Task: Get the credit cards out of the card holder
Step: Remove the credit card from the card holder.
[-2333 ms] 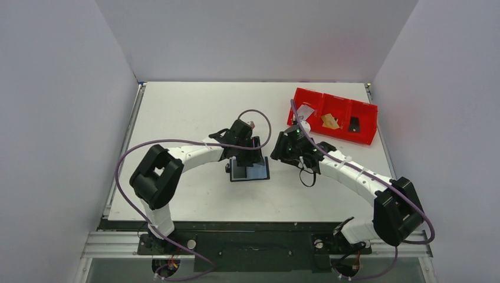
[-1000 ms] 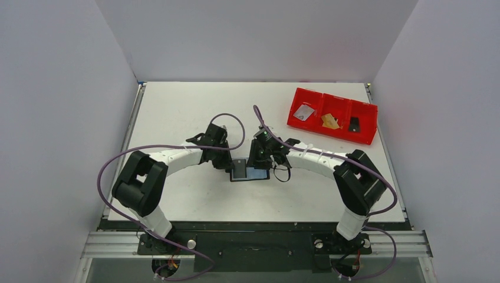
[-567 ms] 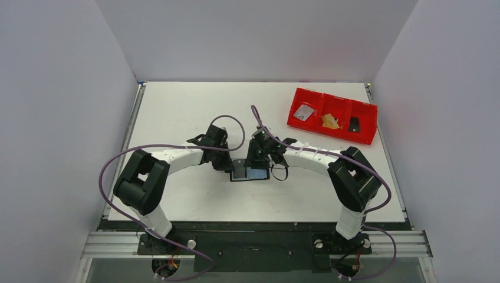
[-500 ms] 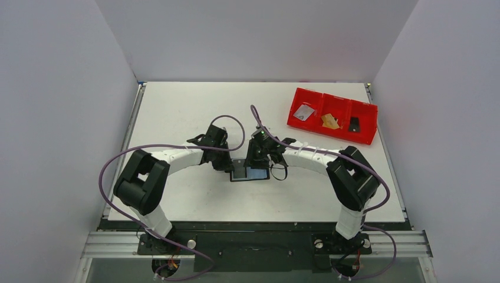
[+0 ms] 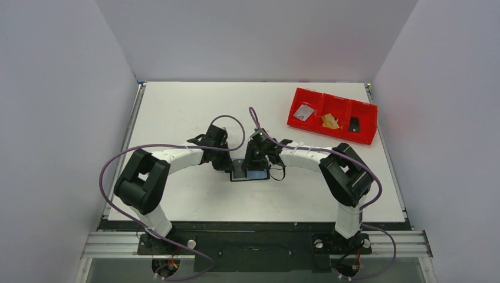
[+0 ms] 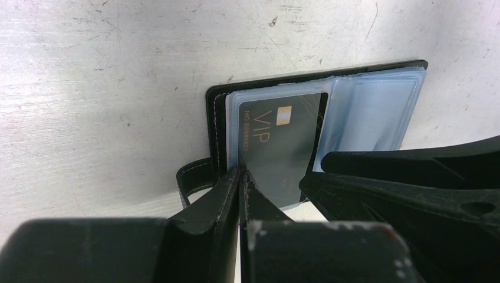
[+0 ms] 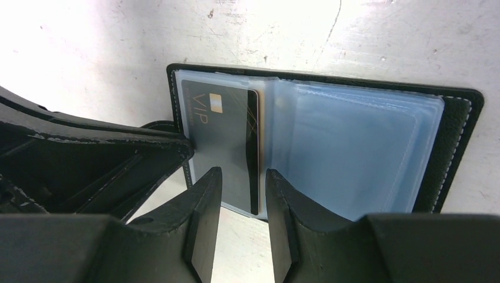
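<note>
The left fingers [image 6: 224, 197] are pressed together at the near left edge of the card holder [image 6: 371, 112], right beside its little strap tab [image 6: 191, 177]. From here they look to be nipping that edge, though the contact itself is hard to make out. The right fingers [image 7: 203, 200] stand a little apart, a narrow gap between them. They reach over the holder's near edge, one on either side of the right edge of a dark card [image 7: 221, 135] marked VIP, and hold nothing.

The card holder [image 5: 250, 174] lies spread open and flat on the table [image 5: 188, 112], near the middle, with both arms bent in over it. Its clear bluish sleeves face up. The VIP card sits in the left sleeve, and the right sleeve looks bare.

Well off at the far right stands a red tray [image 5: 330, 132]. It has a silver-grey card [image 5: 304, 112] in its left compartment, a gold card [image 5: 329, 121] in the middle one and a black card [image 5: 354, 124] in the right one.
</note>
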`<state>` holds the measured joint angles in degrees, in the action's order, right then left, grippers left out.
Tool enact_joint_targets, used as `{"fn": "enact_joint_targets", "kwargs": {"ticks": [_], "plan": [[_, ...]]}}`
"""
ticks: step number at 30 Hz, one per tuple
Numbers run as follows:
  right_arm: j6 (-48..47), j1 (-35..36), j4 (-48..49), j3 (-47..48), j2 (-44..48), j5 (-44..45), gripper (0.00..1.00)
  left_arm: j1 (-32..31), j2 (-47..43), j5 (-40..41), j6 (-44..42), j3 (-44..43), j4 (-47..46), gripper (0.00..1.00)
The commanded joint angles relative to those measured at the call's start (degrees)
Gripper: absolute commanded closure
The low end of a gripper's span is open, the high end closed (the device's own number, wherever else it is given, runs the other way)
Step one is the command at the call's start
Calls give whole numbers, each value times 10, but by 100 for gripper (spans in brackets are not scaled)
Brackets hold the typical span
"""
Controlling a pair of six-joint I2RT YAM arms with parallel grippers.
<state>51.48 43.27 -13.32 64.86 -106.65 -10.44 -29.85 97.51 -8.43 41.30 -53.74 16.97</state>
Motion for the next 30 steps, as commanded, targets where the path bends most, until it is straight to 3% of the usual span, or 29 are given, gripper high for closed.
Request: {"fn": "enact_joint_targets", "kwargs": {"ticks": [1,17,30], "plan": [[12,-8,43,-8,3,-14,70,-6,19,3,-6,-7,-8,100],[42,-26,108,-63,3,-31,76,-19,33,2,0,-16,-10,100],[156,-72,388,-206,17,-125,78,-23,40,3,5,-16,-9,100]]}}
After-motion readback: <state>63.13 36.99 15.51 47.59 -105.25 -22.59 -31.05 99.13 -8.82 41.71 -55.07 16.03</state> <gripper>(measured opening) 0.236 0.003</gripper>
